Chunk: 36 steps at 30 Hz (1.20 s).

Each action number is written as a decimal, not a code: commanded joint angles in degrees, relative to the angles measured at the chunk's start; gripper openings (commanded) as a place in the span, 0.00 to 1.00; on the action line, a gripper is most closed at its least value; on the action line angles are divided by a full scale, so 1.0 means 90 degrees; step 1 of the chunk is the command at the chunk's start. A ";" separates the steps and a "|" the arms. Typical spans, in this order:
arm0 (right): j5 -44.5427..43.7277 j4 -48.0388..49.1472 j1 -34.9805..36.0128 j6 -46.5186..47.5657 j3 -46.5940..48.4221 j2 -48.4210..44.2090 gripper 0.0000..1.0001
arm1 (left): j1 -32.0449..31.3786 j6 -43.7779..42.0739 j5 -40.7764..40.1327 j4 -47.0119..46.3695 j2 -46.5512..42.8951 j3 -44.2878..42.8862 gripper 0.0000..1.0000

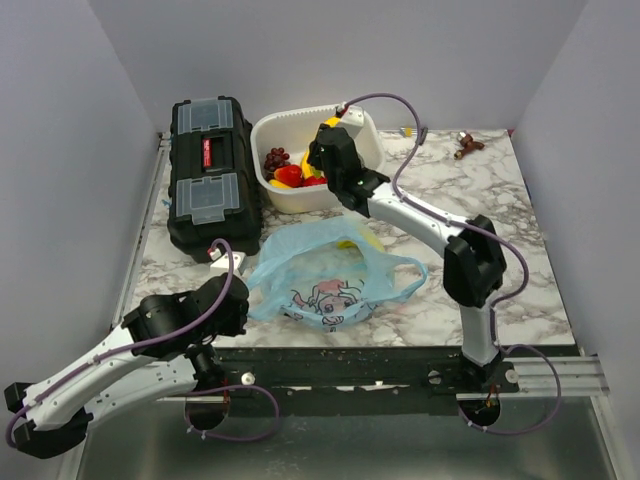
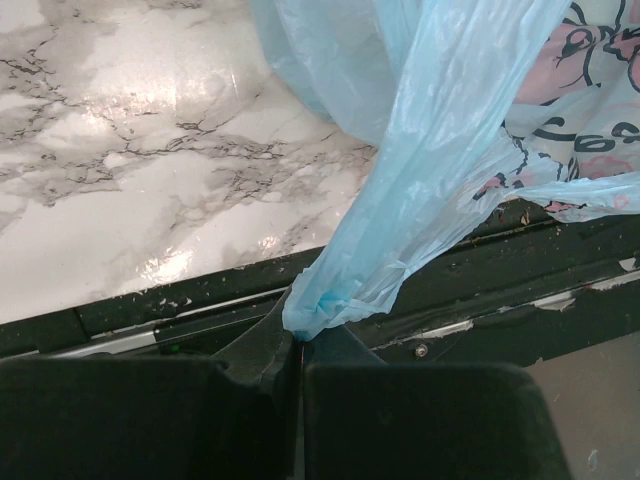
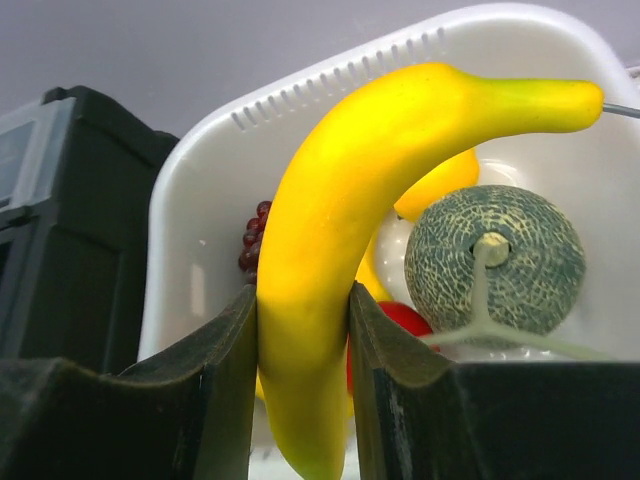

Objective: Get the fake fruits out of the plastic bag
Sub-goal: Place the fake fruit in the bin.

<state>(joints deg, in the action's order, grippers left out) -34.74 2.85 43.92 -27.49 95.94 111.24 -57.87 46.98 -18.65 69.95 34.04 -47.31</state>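
Observation:
The light-blue plastic bag [image 1: 325, 270] with a cartoon face lies near the table's front edge, with something yellow [image 1: 366, 240] showing at its far side. My left gripper [image 1: 235, 300] is shut on a bunched part of the bag's edge [image 2: 330, 290] at the table's front edge. My right gripper [image 1: 328, 150] is over the white tub [image 1: 300, 125], shut on a yellow banana [image 3: 330, 250]. In the tub lie a green melon [image 3: 495, 260], purple grapes [image 3: 252, 240], a red piece [image 3: 405, 318] and an orange-yellow fruit [image 3: 440, 185].
A black toolbox [image 1: 205, 170] stands left of the tub, close against it. A small brown object [image 1: 467, 146] lies at the back right corner. The black front rail [image 2: 480, 290] runs under the bag's edge.

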 commanded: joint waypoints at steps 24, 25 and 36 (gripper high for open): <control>0.2074 -0.1659 -0.0896 -0.0525 0.3574 0.3451 0.50 | -0.0003 0.0023 -0.0154 0.0052 -0.0101 0.0003 0.00; 0.2125 -0.1768 -0.0899 -0.0511 0.3644 0.3443 0.52 | -0.0006 0.0022 -0.0154 0.0052 -0.0107 -0.0003 0.00; 0.2610 -0.2540 -0.0896 -0.0404 0.3402 0.1929 0.66 | -0.0004 0.0048 -0.0187 0.0064 -0.0218 0.0002 0.00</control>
<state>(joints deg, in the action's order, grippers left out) -14.22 -15.88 36.25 -31.88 128.01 138.34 -57.87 47.00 -18.68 69.95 33.10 -47.31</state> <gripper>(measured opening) 0.657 0.003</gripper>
